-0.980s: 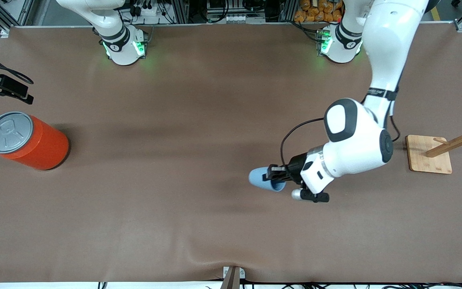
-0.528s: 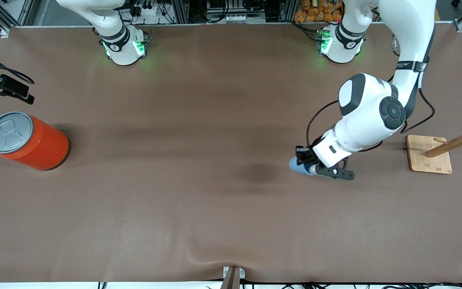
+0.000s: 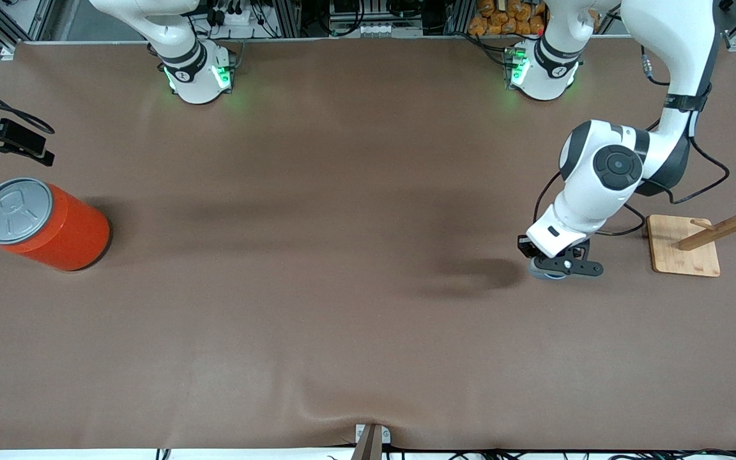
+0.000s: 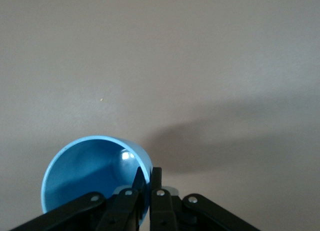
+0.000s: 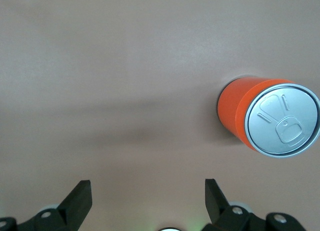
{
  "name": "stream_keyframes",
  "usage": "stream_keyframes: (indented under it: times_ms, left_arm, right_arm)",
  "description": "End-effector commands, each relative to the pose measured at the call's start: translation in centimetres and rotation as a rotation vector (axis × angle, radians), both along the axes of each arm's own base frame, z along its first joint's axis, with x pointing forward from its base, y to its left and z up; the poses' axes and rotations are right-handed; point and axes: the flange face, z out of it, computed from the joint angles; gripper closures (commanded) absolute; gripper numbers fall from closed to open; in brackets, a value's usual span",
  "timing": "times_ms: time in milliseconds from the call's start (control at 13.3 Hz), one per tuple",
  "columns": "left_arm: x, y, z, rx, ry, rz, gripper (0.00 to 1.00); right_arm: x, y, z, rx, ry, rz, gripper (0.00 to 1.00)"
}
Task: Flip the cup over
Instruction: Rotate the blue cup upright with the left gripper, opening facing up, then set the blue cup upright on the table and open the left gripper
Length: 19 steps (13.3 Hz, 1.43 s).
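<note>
Your brown counter (image 3: pixel 342 255) carries the big orange-red can with grey lid (image 3: pixel 42 223). Your left claw (image 4: pixel 145 186) is pinched on the rim of the small light-blue plastic cup (image 4: pixel 90 171), mouth up. Right claw (image 5: pixel 147 196) waits, spread wide, empty.

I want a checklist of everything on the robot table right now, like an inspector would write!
Surface: brown table cover, a small ripple at the edge nearest the front camera.
Job's thing: small light-blue tapered plastic cup, mouth facing the wrist camera, held over the table beside the wooden stand.
Clutter: large orange-red can with grey lid, upright at the right arm's end; bamboo peg stand on a square base at the left arm's end.
Grippers: left pincer shut on the cup's rim; right pincer open, waiting above the table near the can.
Cables: black cable looping along the left arm.
Surroundings: metal frame and equipment beside the robots' bases.
</note>
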Motion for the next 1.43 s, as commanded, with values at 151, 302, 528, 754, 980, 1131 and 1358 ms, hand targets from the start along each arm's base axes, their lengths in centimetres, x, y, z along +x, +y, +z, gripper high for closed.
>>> stream_keyframes:
  times_ms: [151,302,528,754,980,1131,1358]
  left_arm:
    - [-3.9,2.2,-4.5,-0.028,-0.082,0.021,1.0]
    - [-3.9,2.8,-4.8,-0.026,-0.076,0.03,1.0]
    - [-3.9,3.1,-5.3,-0.024,-0.065,0.036,1.0]
    - [-3.9,3.8,-5.2,-0.013,-0.045,0.047,1.0]
    - [-4.0,3.9,-5.4,0.005,-0.037,0.031,0.93]
    - [-3.8,4.0,-5.2,0.003,-0.041,0.041,0.06]
    - [-3.3,3.8,-4.5,-0.002,-0.045,0.081,0.0]
  right_arm:
    - [0.1,-0.1,0.3,-0.007,-0.004,0.007,0.0]
    - [0.1,0.1,0.3,-0.006,-0.002,0.01,0.0]
    - [0.1,0.1,0.3,-0.006,-0.002,0.01,0.0]
    - [0.1,0.1,0.3,-0.006,-0.002,0.01,0.0]
    - [0.1,0.1,0.3,-0.006,-0.002,0.01,0.0]
    - [0.1,0.1,0.3,-0.006,-0.002,0.012,0.0]
    - [0.1,0.1,0.3,-0.006,-0.004,0.01,0.0]
